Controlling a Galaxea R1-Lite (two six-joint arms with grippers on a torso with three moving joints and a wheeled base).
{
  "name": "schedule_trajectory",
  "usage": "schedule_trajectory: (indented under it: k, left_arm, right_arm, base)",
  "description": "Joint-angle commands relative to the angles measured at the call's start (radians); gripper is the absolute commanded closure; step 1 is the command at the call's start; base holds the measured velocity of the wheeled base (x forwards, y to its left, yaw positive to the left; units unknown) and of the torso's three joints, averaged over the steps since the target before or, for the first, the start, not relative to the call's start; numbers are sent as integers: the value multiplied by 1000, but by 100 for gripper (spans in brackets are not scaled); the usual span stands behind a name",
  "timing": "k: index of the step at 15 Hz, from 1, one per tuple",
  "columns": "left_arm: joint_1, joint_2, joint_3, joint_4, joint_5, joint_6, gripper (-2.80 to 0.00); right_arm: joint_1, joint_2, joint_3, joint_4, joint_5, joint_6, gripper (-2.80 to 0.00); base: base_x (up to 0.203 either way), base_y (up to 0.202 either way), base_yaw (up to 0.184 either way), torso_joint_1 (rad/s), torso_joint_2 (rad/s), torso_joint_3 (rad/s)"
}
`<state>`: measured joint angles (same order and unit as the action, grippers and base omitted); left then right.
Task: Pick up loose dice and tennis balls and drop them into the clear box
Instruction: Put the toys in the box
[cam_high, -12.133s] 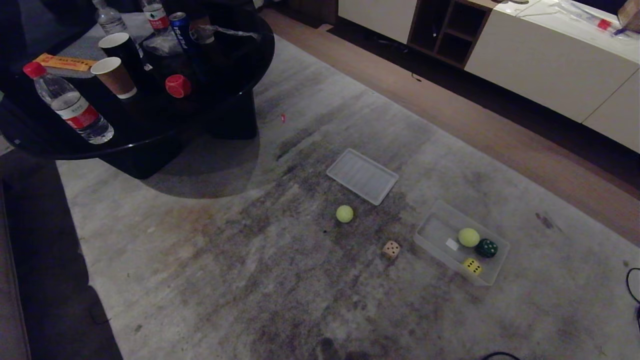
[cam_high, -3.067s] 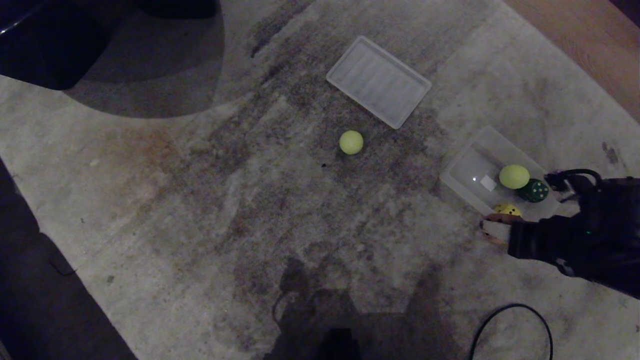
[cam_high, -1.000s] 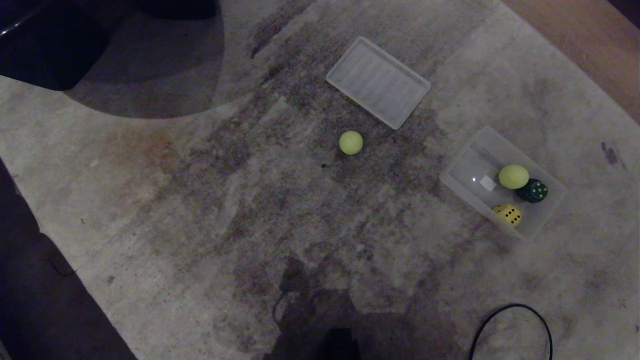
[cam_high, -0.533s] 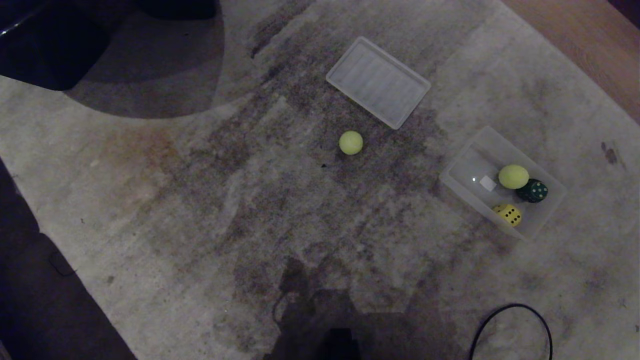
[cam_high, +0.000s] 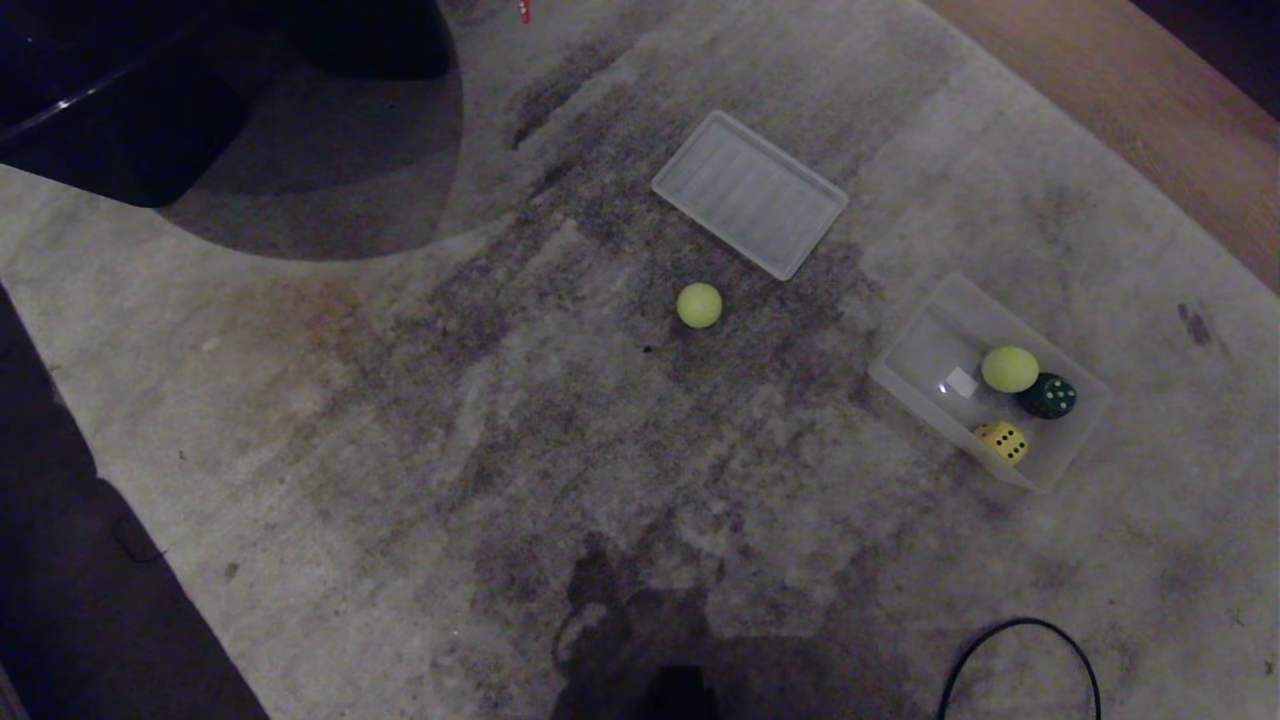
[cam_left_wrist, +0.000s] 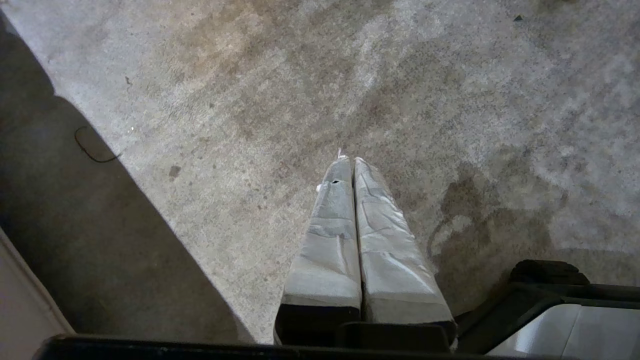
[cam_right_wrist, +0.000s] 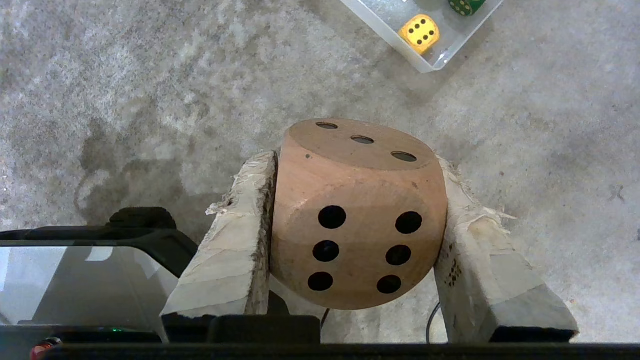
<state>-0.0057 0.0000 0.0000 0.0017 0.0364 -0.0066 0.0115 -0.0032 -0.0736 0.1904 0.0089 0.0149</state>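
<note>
My right gripper (cam_right_wrist: 352, 162) is shut on the beige-pink die (cam_right_wrist: 357, 215), held above the rug and short of the clear box (cam_right_wrist: 390, 44). The clear box (cam_high: 925, 345) sits on the rug at the right. In it lie a tennis ball (cam_high: 1009, 368), a dark green die (cam_high: 1047, 396) and a yellow die (cam_high: 1002, 441). A second tennis ball (cam_high: 699, 305) lies loose on the rug mid-view. My left gripper (cam_left_wrist: 350, 160) is shut on nothing over bare rug. Neither arm shows in the head view.
A flat ribbed translucent lid (cam_high: 750, 193) lies beyond the loose ball. A dark table base (cam_high: 130, 130) fills the far left, and wooden floor (cam_high: 1130, 110) borders the rug at the far right. A black cable (cam_high: 1020, 650) loops at the near right.
The whole head view has shifted, with everything lower in the picture and more of the far rug showing; the things kept their places. The right arm, by the box three seconds ago, has left that view.
</note>
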Motion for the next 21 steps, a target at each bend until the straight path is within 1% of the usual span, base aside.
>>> schedule_trajectory:
  k: [1, 5, 14, 21]
  left_arm:
    - [0, 2, 2, -2, 0, 0, 0]
    - [0, 2, 2, -2, 0, -1, 0]
    - [0, 2, 2, 0, 0, -3, 0]
    - [0, 2, 2, 0, 0, -1, 0]
  right_arm:
    - [1, 3, 0, 1, 0, 0, 0]
    - [1, 3, 0, 1, 0, 0, 0]
    - [1, 3, 0, 1, 0, 0, 0]
    - [1, 3, 0, 3, 0, 2, 0]
  base:
    - [0, 0, 0, -3, 2, 27]
    - [14, 0, 0, 2, 1, 1]
    - [169, 0, 2, 2, 0, 1]
    - [0, 0, 0, 0, 0, 0]
